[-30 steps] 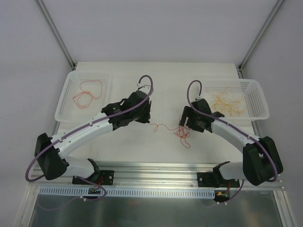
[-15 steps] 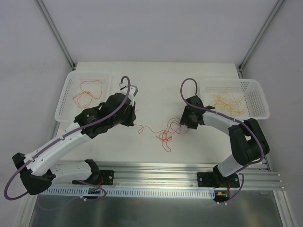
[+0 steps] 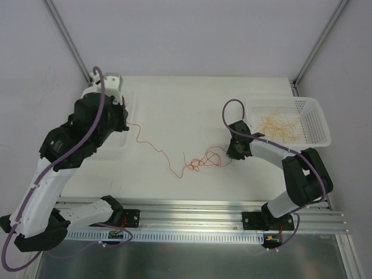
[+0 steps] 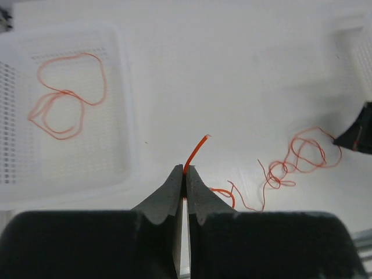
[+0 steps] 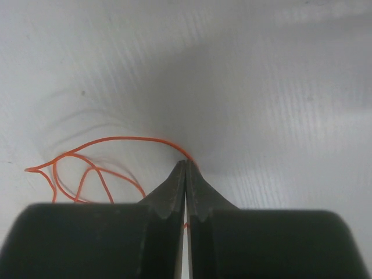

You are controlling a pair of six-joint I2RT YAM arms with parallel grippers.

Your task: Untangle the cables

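A: Left pincer [image 4: 185, 170] pinches a red strand [image 4: 196, 148] by the left basket [image 4: 129, 104]; the cables [image 3: 202, 161] lie knotted on the table [image 3: 174, 99].
B: Right pincer [image 5: 185, 165] clamps the knot's right loop. Pulling apart could cinch it, or the thread slips free.

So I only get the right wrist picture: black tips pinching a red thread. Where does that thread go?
Observer: From the right tool the red thread curls into a small tangle; a strand runs on left across the table to the left tool, shut on it.
Operator: Is anything else lying about?
Observer: A second red cable lies in the left basket.
Operator: And on my side?
Observer: Yellow-orange cables lie in the right basket.
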